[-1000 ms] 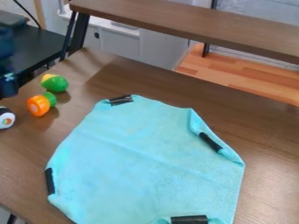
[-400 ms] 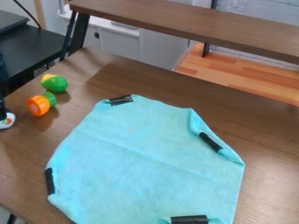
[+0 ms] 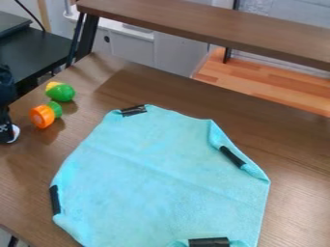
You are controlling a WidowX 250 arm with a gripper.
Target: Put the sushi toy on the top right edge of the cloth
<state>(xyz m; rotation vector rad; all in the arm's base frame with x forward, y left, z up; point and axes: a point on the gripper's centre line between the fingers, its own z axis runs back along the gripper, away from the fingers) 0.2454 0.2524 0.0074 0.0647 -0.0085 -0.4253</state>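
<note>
At the left edge of the camera view, the black gripper (image 3: 6, 129) is low over the table, right at the sushi toy and covering most of it. A white, rounded part of the sushi toy (image 3: 15, 134) shows at the gripper's right side. The light blue cloth (image 3: 161, 178) lies spread over the middle of the table, well to the right of both. Its corners are folded in, with black strips on them, one along the upper right edge.
An orange and green toy (image 3: 42, 116) stands on the table (image 3: 290, 144) just right of the gripper, with a green and yellow toy (image 3: 61, 92) behind it. A raised wooden shelf (image 3: 206, 26) crosses the back.
The gripper has come down at the left edge onto the sushi toy, which was in fuller view a second ago. Cloth and other toys have stayed put.
</note>
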